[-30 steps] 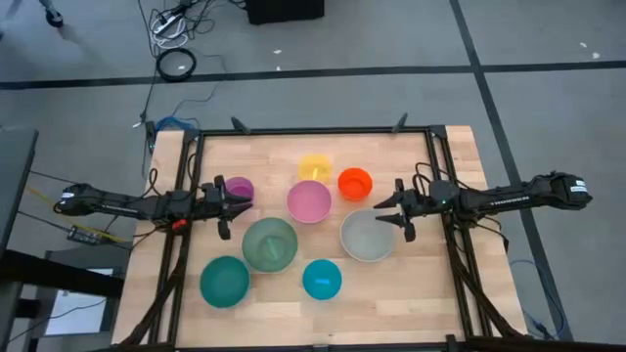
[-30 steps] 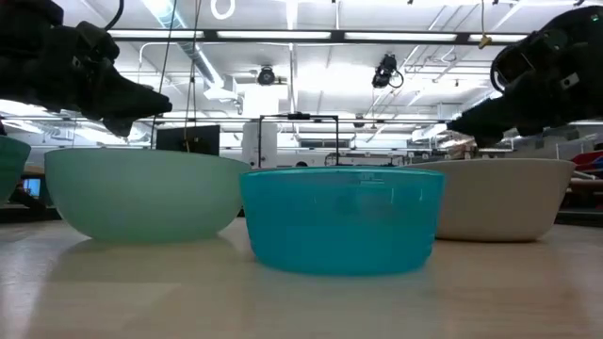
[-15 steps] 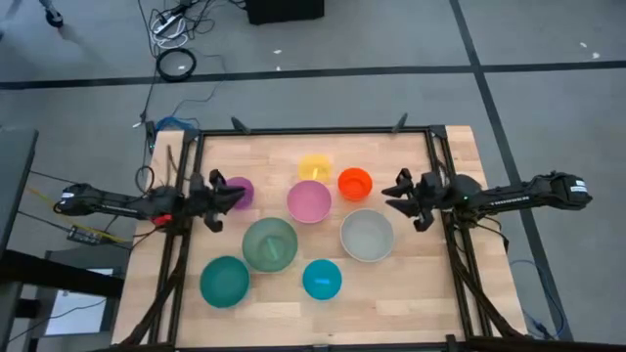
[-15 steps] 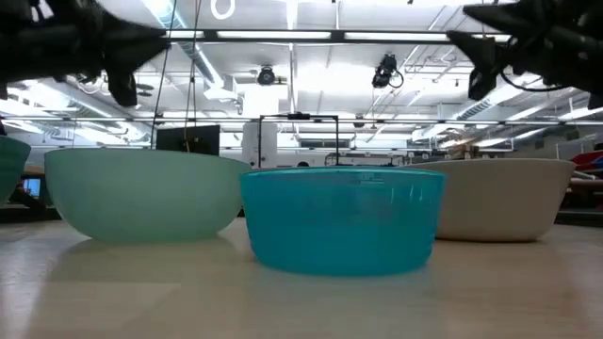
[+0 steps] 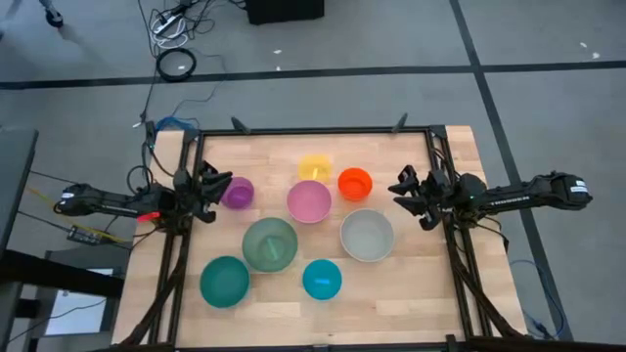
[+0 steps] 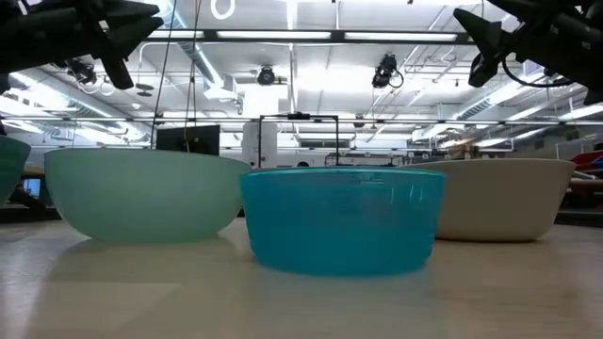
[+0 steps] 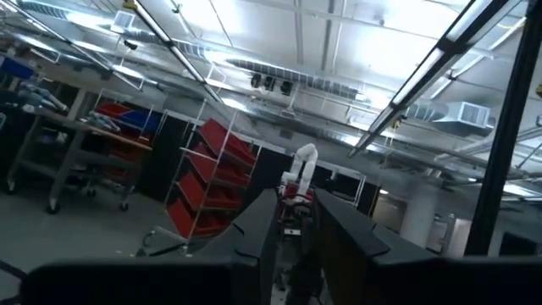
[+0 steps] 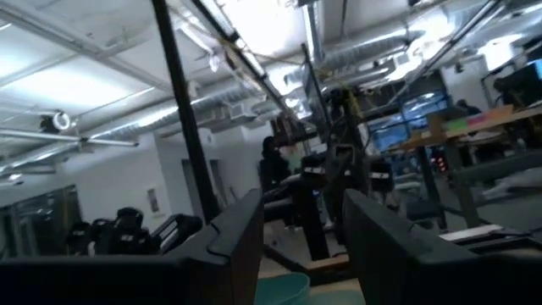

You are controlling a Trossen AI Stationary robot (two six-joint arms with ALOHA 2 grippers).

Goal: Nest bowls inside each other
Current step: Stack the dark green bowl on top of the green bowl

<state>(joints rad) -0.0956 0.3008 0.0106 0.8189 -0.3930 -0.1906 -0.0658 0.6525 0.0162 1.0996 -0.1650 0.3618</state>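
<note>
Eight bowls apart on bench point(image 5: 411, 284), left gripper point(image 5: 217, 186) beside purple bowl point(image 5: 238, 192), jaws narrow, empty, right gripper point(image 5: 402, 187) near orange bowl point(image 5: 355, 183), jaws part open, empty

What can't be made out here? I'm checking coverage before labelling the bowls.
- Low view: the round teal plastic bowl, sage green bowl and grey-white bowl block the bowls behind them.
- Low view: another teal bowl is cut off by the edge.
- Wrist views: both point up at the ceiling, so neither shows the table.

Smooth plastic bowls point(image 5: 309, 201), wooden table point(image 5: 411, 288)
</note>
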